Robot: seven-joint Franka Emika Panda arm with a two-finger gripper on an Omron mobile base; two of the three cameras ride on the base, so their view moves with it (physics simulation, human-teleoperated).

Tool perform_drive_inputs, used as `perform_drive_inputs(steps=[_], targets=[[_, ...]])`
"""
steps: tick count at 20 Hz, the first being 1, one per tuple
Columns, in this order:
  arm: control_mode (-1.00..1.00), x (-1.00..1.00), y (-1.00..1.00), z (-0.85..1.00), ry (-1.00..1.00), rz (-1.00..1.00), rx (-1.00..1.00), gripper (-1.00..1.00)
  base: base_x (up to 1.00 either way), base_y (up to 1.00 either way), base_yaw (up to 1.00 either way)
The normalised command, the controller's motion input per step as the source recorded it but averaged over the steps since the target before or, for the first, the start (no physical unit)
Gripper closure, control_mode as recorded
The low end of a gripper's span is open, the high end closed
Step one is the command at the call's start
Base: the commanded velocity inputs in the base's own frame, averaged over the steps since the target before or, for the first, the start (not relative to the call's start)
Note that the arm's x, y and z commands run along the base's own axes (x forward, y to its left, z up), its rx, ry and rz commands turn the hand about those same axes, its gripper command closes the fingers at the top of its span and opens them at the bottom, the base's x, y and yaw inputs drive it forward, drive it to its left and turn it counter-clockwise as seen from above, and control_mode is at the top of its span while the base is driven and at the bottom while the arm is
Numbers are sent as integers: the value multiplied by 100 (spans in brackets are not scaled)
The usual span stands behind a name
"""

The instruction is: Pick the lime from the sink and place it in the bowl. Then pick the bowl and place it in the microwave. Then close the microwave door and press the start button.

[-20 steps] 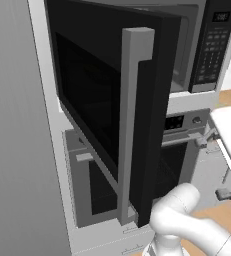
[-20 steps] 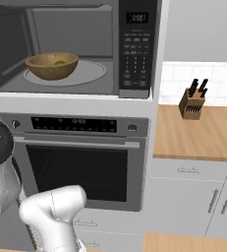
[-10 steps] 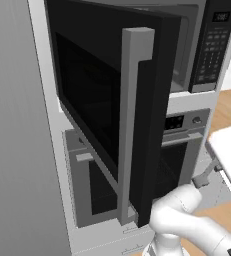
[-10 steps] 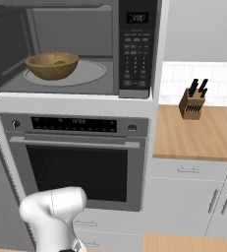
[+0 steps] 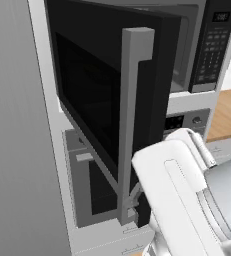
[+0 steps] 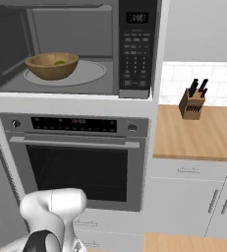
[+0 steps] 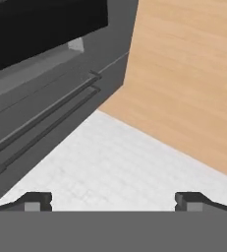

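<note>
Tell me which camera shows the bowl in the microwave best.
The right base view: the bowl sits in plain sight on the turntable inside the microwave, lime in it. In the left base view the open microwave door hides it.

Even, flat rendered light throughout, no glare; soft shade inside the microwave [image 6: 70, 49] (its door [image 5: 102, 100] reads near-black); edges slightly coarse.
</note>
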Motion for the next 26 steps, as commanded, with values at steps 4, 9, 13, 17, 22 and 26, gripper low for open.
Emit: perform_drive_inputs(steps=[4, 9, 13, 17, 22, 26], targets=[[-100, 92, 48, -55, -22, 0, -22, -100, 0, 0, 0], [-100, 88, 22, -57, -24, 0, -25, -100, 0, 0, 0], [-100, 75, 0, -53, -32, 0, -28, -100, 0, 0, 0], [-100, 82, -8, -60, -32, 0, -27, -100, 0, 0, 0], [-100, 73, -8, -24, -40, 0, -26, -100, 0, 0, 0], [-100, 49, -62, 2, -41, 0, -14, -100, 0, 0, 0]])
